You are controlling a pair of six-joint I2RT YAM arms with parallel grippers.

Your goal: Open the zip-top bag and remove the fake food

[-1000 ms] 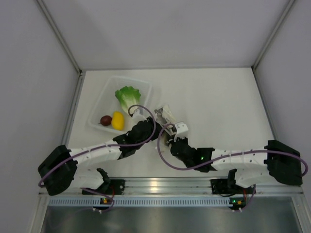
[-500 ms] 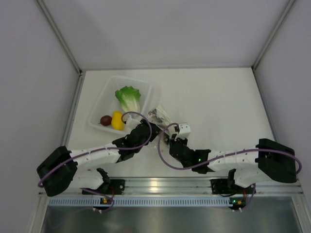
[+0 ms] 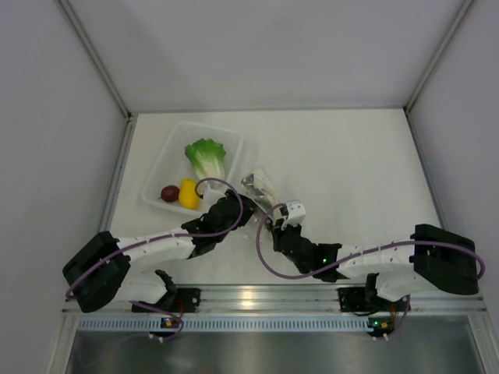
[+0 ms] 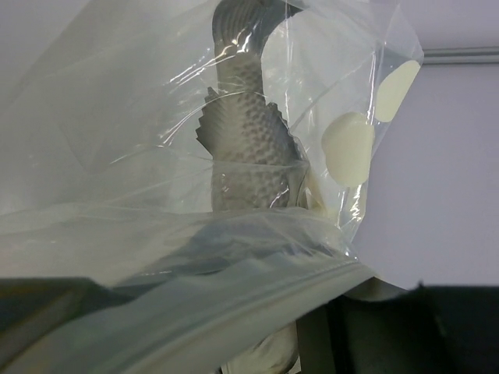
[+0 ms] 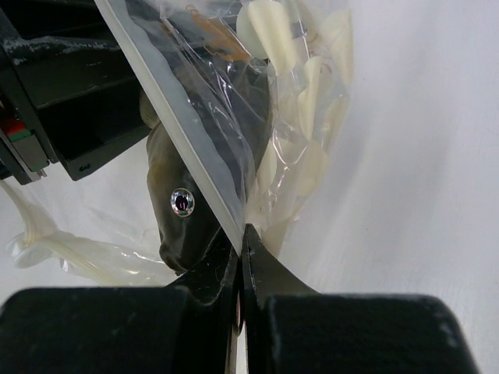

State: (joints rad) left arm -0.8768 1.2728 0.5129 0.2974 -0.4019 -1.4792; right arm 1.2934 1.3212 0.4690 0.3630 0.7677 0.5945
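Observation:
The zip-top bag (image 3: 260, 187), clear with white dots, hangs between my two grippers right of the tray. My right gripper (image 5: 240, 234) is shut on its zip edge (image 5: 179, 132). A grey-brown, fish-shaped fake food piece (image 4: 248, 148) lies inside, its head with a shiny eye (image 5: 182, 201) at the bag's mouth. My left gripper (image 3: 243, 206) is at the mouth. Its jaws stand apart on either side of the fish's near end, veiled by plastic (image 4: 117, 117). The lettuce (image 3: 206, 156), dark red fruit (image 3: 169, 192) and yellow piece (image 3: 189, 193) lie in the tray.
A rigid clear tray (image 3: 160, 167) stands at the back left of the white table (image 3: 351, 156). Grey walls close in the left, far and right sides. The two arms cross the near half, and their cables loop beside the bag.
The bag has tipped and shifted a little to the left and lower. Both wrists have stayed nearly where they were. The right gripper still holds the zip edge.

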